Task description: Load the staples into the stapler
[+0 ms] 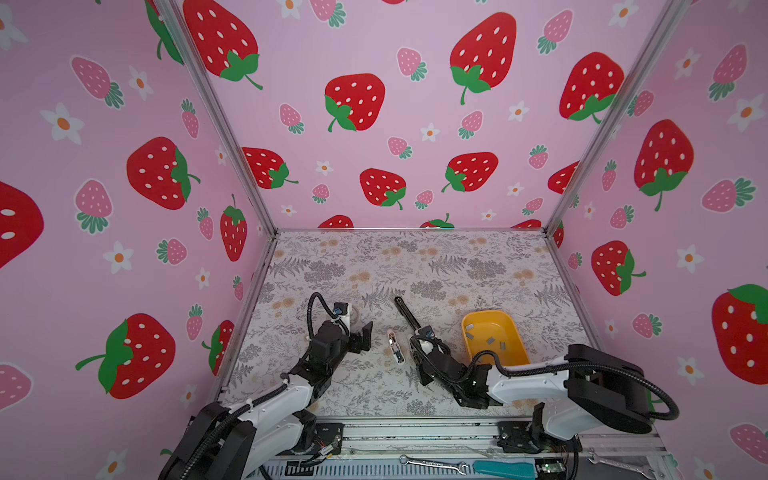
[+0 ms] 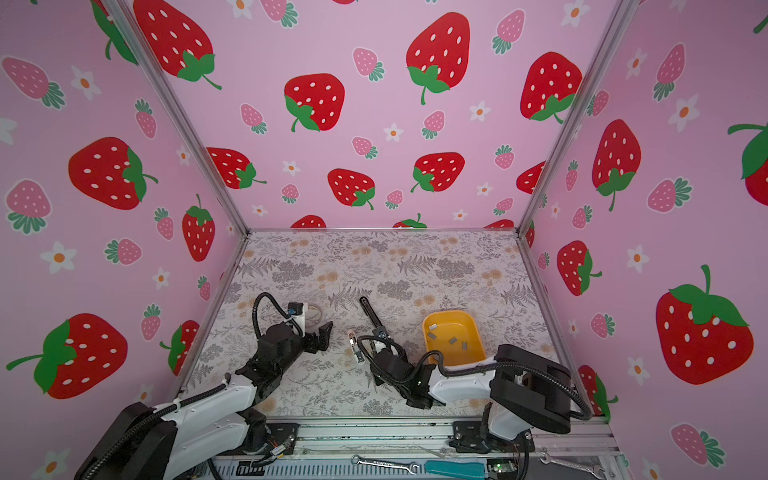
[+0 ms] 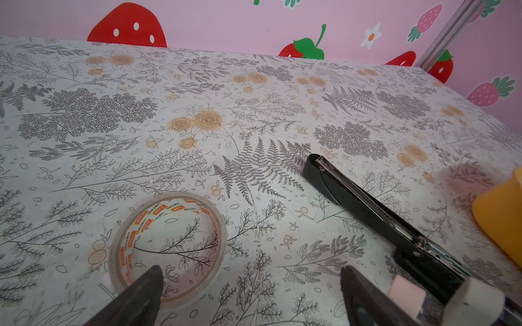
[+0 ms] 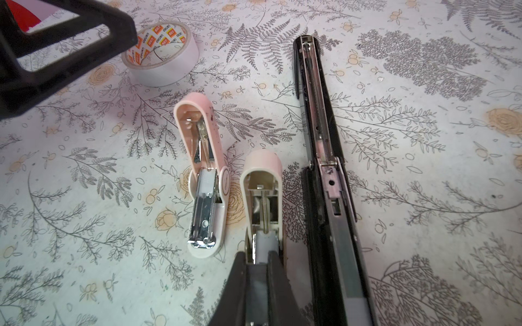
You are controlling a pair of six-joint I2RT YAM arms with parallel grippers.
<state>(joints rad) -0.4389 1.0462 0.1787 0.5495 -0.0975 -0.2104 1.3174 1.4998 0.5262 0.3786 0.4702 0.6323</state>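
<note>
Three staplers are showing in the right wrist view, all flipped open, their long axes running near to far, side by side. The right claw [image 4: 255, 261] is clamping narrow on the near end of the middle one, the cream stapler [image 4: 261, 180], with its channel facing up. Left of it the pink stapler [image 4: 204, 175] is lying loose. Right of it the black stapler [image 4: 319, 146] is stretching well past both.

The left claw [image 1: 362, 337] is hanging wide and empty on the left, just beside the tape [image 4: 162, 56].

And the staples [image 1: 491, 340]? They are sitting in the tray [image 1: 484, 316], small grey strips scattered on its floor, off to the right of the right claw, with the black stapler lying between.

So here is the catch: the right arm is nearer the tray but its claw is busy, while the free left claw is sitting well apart from it, on the far side of all three staplers. I'm reading the cream one as the stapler being loaded. Whichever claw fetches a strip is going to need its length running near to far, matching that channel.
</note>
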